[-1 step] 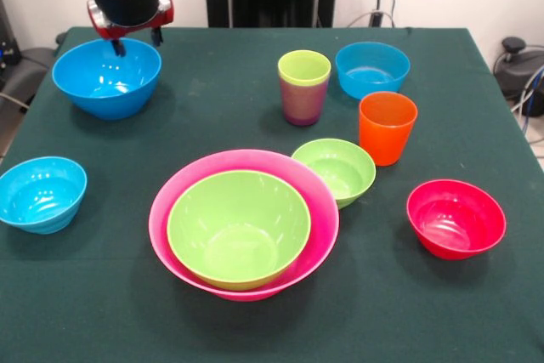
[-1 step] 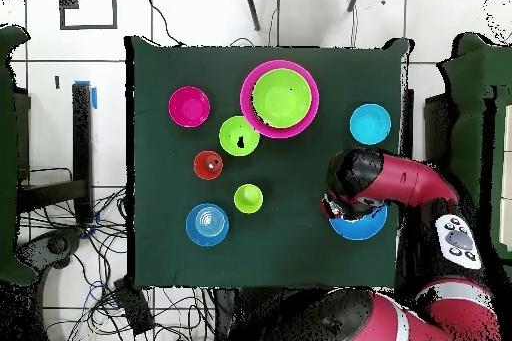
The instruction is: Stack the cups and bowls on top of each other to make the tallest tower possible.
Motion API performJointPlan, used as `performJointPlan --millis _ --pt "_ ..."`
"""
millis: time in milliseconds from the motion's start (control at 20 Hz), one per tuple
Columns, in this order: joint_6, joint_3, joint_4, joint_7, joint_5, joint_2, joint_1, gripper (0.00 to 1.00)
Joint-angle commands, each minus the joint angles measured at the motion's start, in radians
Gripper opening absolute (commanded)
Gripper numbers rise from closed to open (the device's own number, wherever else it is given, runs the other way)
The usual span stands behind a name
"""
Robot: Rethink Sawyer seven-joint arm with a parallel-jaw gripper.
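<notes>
Hovering over the far rim of the large blue bowl (image 1: pixel 106 76), the end effector (image 1: pixel 136 41) has its fingers fully open and empty, seemingly set to straddle that rim. The tower (image 1: pixel 244 223) sits mid-surface: a large green bowl nested in the pink one, widest at the base.

Large green bowl (image 1: pixel 239 227) nested upright in huge pink bowl (image 1: pixel 316 195), lime cup (image 1: pixel 303 69) inside purple cup (image 1: pixel 302 101)
</notes>
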Motion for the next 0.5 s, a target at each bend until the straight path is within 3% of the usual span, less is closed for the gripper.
performJointPlan --millis 50,500 --pt "-0.134 0.062 0.043 0.103 -0.035 0.046 0.016 1.00" --pt "-0.137 0.058 0.033 0.096 -0.032 0.053 0.020 1.00"
